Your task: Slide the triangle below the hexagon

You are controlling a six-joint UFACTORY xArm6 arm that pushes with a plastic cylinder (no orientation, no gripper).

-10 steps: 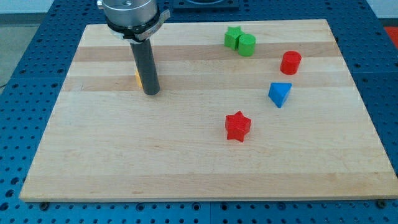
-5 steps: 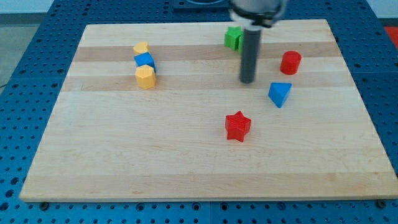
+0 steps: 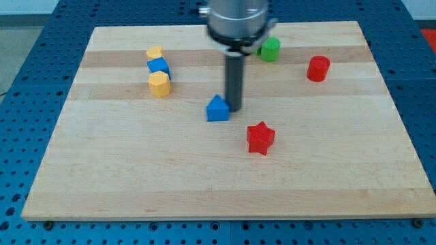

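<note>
— Where is my tip (image 3: 234,109)?
— Pressed against the right side of the blue triangle block (image 3: 217,109), mid-board on the wooden table top (image 3: 136,163).
— And the yellow hexagon block (image 3: 159,84)?
— Well to the view's left, under a blue cube (image 3: 158,66) and a yellow heart-like block (image 3: 154,52).
— Any claw?
— None; just a rod.

My tip (image 3: 235,109), the end effector's lower end, sits just right of the blue triangle (image 3: 218,109). The red star (image 3: 260,137) lies near, lower right. The yellow hexagon (image 3: 159,84) lies well left, the red cylinder (image 3: 318,68) upper right.
</note>
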